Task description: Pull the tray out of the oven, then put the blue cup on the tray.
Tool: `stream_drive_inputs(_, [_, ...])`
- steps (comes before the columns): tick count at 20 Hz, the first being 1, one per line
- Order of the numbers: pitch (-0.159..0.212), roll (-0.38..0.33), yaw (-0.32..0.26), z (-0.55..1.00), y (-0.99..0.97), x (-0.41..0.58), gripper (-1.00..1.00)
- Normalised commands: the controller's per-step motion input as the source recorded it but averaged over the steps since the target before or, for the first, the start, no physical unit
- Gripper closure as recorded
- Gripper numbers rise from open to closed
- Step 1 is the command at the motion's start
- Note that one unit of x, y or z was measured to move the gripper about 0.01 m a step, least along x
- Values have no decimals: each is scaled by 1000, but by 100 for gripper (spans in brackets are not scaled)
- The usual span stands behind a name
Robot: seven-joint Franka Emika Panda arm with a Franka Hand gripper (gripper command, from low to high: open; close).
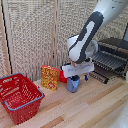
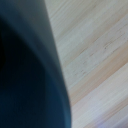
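One blue cup (image 1: 73,83), one cereal box (image 1: 49,77), one red basket (image 1: 19,97) and one oven (image 1: 112,56) are seen on the desk (image 1: 95,107); the end effector (image 1: 75,76) is lowered onto the cup, its grip undeterminable.

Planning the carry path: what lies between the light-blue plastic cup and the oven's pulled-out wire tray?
Bare wooden table only, between light-blue plastic cup and dark wire tray, per the exterior view.
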Motion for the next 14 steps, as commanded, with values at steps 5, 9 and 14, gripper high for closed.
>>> stream_drive_inputs(5, [3,5,0,-40,33,149,100])
stream_drive_inputs(9, [0,20,15,0,-1,4,100])
stream_drive_inputs(14, [-66,32,-25,5,-39,0,100])
